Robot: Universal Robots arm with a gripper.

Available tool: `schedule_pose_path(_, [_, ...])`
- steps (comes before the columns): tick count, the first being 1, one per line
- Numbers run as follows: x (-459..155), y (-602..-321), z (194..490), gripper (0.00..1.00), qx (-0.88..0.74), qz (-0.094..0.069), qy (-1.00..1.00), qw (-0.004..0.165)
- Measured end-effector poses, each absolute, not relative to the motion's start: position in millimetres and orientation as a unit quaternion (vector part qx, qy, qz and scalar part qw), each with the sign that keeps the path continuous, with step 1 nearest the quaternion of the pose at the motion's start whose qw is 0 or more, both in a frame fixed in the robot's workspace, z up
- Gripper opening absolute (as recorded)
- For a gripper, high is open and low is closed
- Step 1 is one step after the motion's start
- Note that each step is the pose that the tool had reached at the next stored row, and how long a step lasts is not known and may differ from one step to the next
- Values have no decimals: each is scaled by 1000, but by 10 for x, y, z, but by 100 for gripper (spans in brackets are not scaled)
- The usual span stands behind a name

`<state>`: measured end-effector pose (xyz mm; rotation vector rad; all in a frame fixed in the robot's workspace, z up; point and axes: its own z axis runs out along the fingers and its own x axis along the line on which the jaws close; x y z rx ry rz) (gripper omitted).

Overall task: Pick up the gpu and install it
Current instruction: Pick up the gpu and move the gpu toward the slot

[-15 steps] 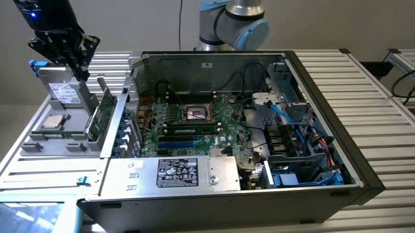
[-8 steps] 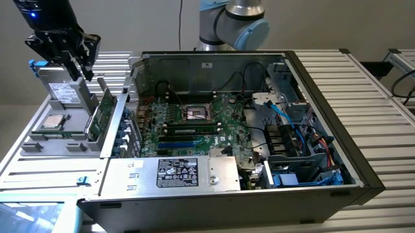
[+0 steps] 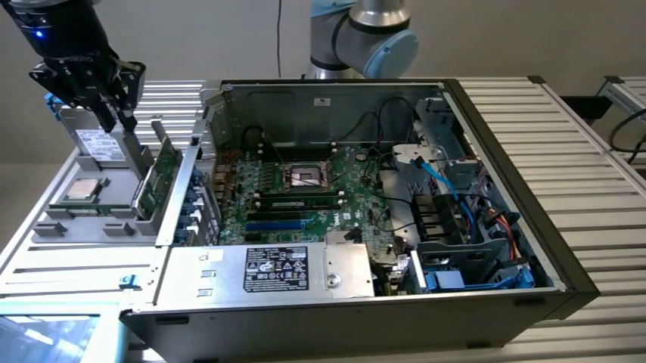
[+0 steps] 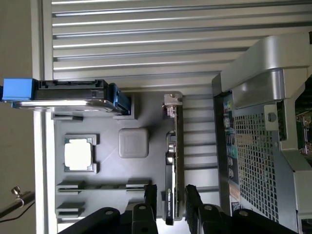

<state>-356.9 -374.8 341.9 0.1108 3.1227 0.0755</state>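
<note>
Working largest down, you have the open computer case point(image 3: 404, 189) mid-frame in the exterior view, the grey parts tray point(image 3: 51, 227) at the left of that frame, and the gpu point(image 4: 178, 146) standing on edge in that tray, beside the case. Your claw point(image 4: 170, 189) is released, one finger either side of the gpu. Centre it, lower squarely, and close on the flat faces.

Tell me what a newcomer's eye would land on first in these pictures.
The open computer case dominates the middle of the exterior view, with its green motherboard laid bare. At that view's upper left, the gripper hangs with its jaws open over a grey parts tray. The wrist view shows its fingers either side of the gpu, which stands on edge in the tray.
</note>
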Motion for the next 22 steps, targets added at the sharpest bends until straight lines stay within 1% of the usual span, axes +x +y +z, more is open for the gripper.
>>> schedule_pose_path(14, [-3565, -3751, 3165, 38, 37, 25, 999, 8])
schedule_pose_path(20, [-3565, -3823, 3061, 38, 40, 35, 999, 8])
schedule_pose_path(22, [-3563, -3845, 3034, 38, 41, 40, 998, 8])
